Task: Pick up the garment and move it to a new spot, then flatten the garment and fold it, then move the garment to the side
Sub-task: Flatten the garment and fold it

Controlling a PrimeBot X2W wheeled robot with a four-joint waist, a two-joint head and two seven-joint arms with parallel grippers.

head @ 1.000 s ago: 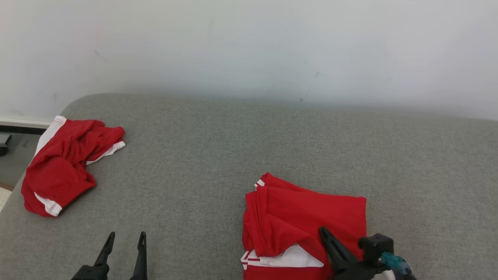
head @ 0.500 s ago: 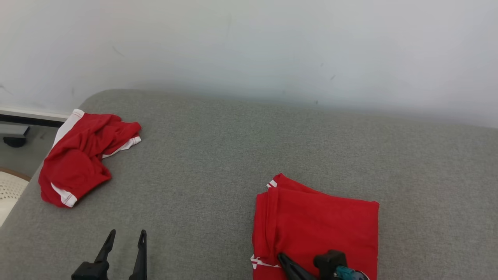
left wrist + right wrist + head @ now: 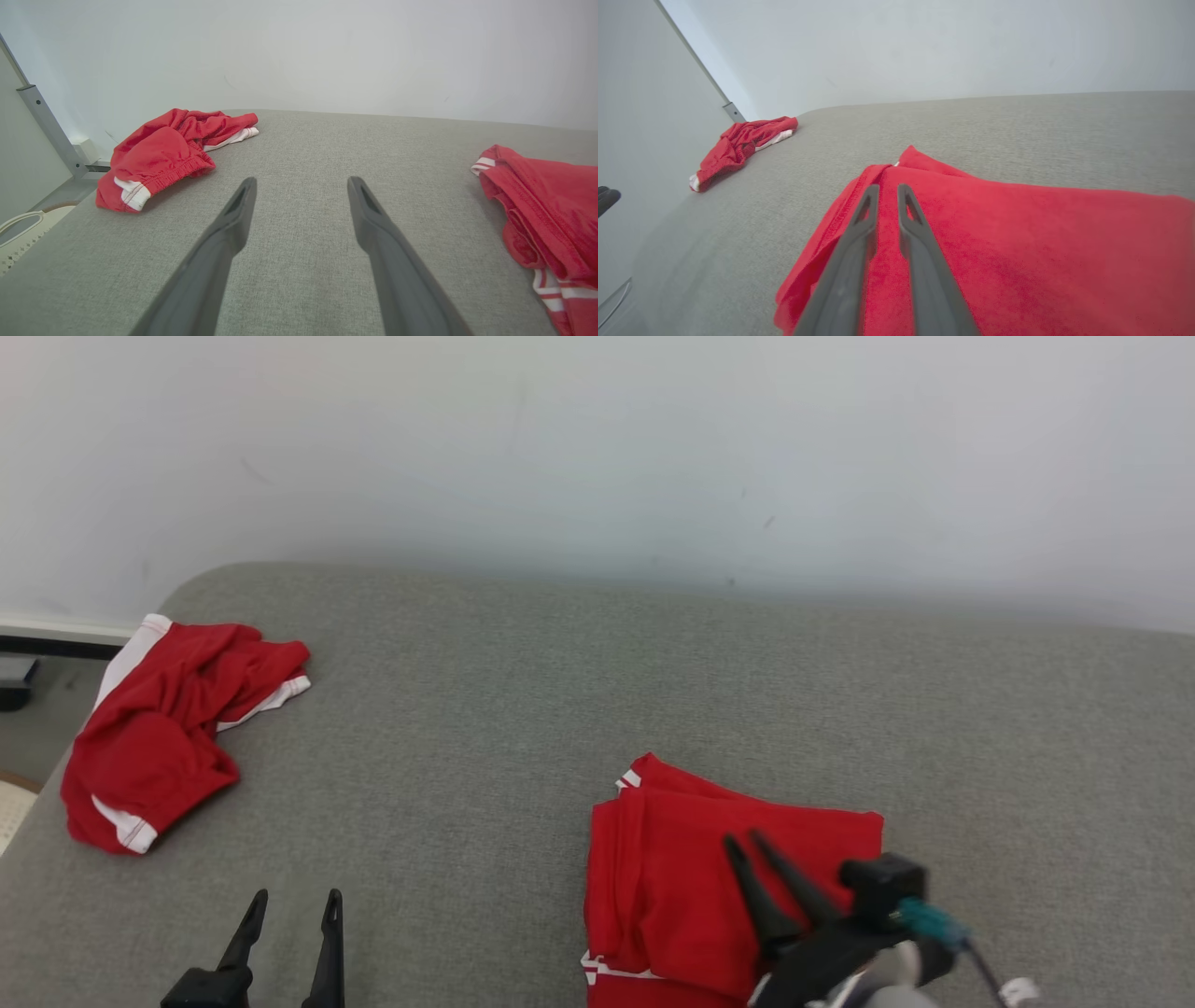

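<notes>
**Right gripper poised over folded garment, left gripper wide and empty**

Nearest the robot in the head view, at 7 o'clock, the left gripper [image 3: 296, 896] sits low over the grey cushion [image 3: 467, 728]. Its two dark fingers are spread wide, with nothing between them. The left wrist view shows the same broad gap at the left gripper [image 3: 301, 182], with bare grey fabric under it.

At 5 o'clock the right gripper [image 3: 744, 838] lies over the folded red garment [image 3: 653, 877]. Its fingers are parted by only a narrow slit. In the right wrist view the right gripper [image 3: 888, 186] shows red cloth through that slit and no fold pinched in it. Whether the tips touch the cloth cannot be told.

The folded red garment [image 3: 1017, 242] lies flat as a rough rectangle. White stripes show at its near left corner and at its far left corner.

Farther off, at 9 o'clock, a crumpled red garment [image 3: 149, 737] with white trim lies at the cushion's left edge, well apart from the folded one.

At 12 o'clock, beyond the cushion, stands a pale wall [image 3: 597, 448].
</notes>
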